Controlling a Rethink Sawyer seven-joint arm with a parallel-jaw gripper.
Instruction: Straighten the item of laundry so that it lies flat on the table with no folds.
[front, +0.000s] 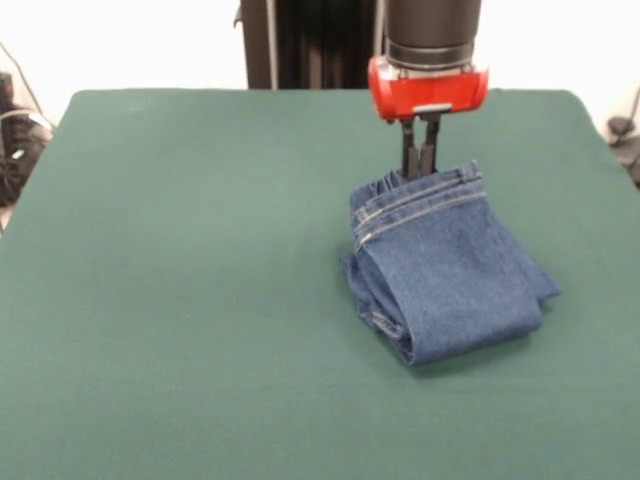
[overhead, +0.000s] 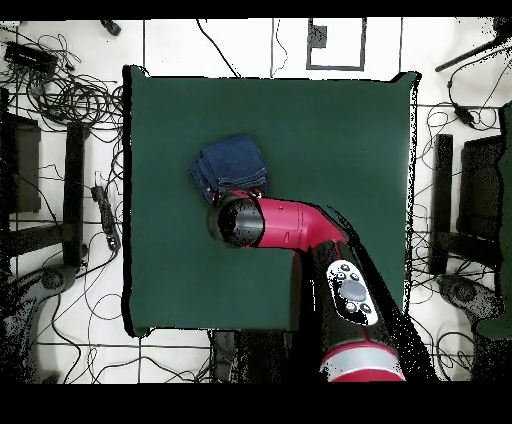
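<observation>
Item: denim jeans (front: 445, 265), folded bundle near the counter (front: 200, 300) middle, right of centre; soft, limp, moderately heavy, we judge; our claw (front: 420, 160), nearly pressed together, pinches the stitched hem—sound hold.

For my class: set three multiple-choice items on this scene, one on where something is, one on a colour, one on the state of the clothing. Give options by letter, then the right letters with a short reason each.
1. Where is the gripper?
A. At the far edge of the jeans
B. Off the table
C. At the table's front corner

2. What colour is the table top?
A. Red
B. Dark green
C. White

3. How do the jeans lie?
A. Spread flat
B. Hanging in the air
C. Folded into a bundle

Answers: 1 A, its tips meet the stitched hem edge farthest from the front camera. 2 B, the cloth is dark green. 3 C, layers are stacked and doubled over.
</observation>
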